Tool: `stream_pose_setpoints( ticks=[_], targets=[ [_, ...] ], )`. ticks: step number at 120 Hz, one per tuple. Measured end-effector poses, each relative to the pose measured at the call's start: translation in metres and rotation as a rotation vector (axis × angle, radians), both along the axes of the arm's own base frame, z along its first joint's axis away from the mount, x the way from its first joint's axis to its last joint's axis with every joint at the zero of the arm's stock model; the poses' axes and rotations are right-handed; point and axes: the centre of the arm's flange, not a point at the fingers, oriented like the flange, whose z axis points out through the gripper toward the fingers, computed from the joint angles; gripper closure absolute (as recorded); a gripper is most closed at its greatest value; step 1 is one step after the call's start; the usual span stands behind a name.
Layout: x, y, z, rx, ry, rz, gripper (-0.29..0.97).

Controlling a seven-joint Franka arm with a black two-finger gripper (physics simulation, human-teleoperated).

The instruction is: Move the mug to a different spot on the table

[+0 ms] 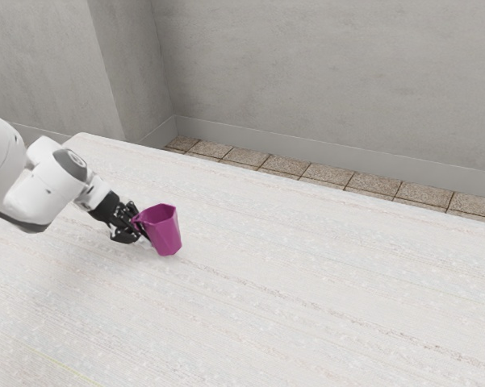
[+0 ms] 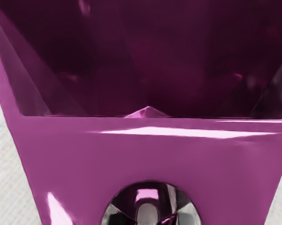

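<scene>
Toward the exterior view's left, the white arm point(image 1: 48, 181) reaches low over the pale, wood-grained table point(image 1: 323, 274). Its black gripper point(image 1: 134, 226) is clamped on the magenta mug point(image 1: 165, 229), with the fingers point(image 1: 137, 233) meeting the mug's arm-side wall just below the rim. The mug tapers toward its base and sits tilted, its open mouth leaning back toward the arm. Whether the base touches the tabletop or hangs just above it cannot be told.

Seen from the wrist, the mug point(image 2: 145, 154) lies directly under the hand: a glossy faceted outer wall, the dark interior beyond the rim, and a rounded shiny opening point(image 2: 150, 208) in the wall nearest the camera. Slivers of the table point(image 2: 2, 178) show beside it.

The tabletop stretches from the mug toward the exterior view's right. Past its far edge run a strip of brown floor tiles point(image 1: 331, 173), a grey baseboard point(image 1: 339, 149) and plain concrete walls point(image 1: 323, 64), all well apart from the mug.
</scene>
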Motion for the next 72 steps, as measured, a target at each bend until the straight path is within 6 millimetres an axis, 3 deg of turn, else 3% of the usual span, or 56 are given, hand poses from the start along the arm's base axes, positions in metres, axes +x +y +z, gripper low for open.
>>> stream_pose_setpoints(
  ticks=[33,72],
  targets=[
    [-0.014,-0.048,-0.012,-0.010,0.026,-0.081,0.76],
    [-0.022,-0.046,-0.021,0.022,0.021,-0.095,0.79]
  ],
)
